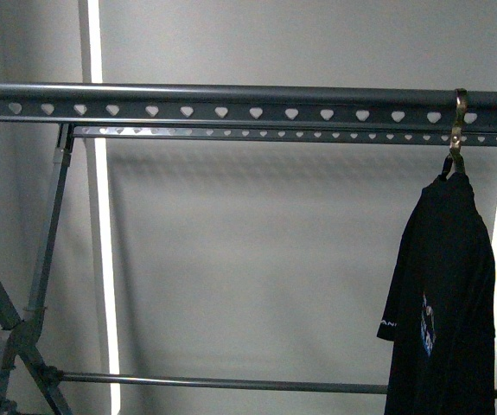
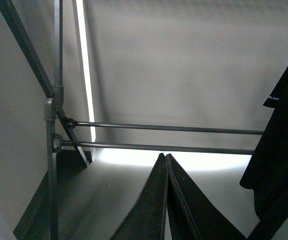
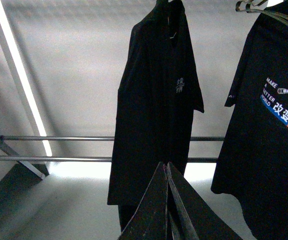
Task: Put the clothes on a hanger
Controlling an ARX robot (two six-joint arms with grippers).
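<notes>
Nearest in the left wrist view, the left gripper (image 2: 167, 165) is seen with its two dark fingers pressed together at the tips, nothing between them. In the right wrist view the right gripper (image 3: 167, 172) is likewise closed to a narrow point, and nothing is held. Neither arm is seen in the front view, and no bench is shown, so places are given by the rack.

Beyond the right gripper, a black T-shirt (image 3: 159, 100) is seen hanging edge-on, a small pale print on its chest; a second black T-shirt (image 3: 266, 130) is hung beside it, printed with "MAKE A BETTER WORLD", Chinese characters and a blue-orange band.

In the front view the first shirt (image 1: 442, 294) is suspended from a metal hook (image 1: 458, 130) looped over the clothes rack's top bar (image 1: 231, 104) near its right end — a dark grey bar punched with heart-shaped holes. The slanted legs (image 1: 23, 328) are seen at the left, joined by a low crossbar (image 1: 222, 382). Behind everything, a grey wall (image 1: 274, 259) is crossed by a bright vertical light strip (image 1: 101, 225).
</notes>
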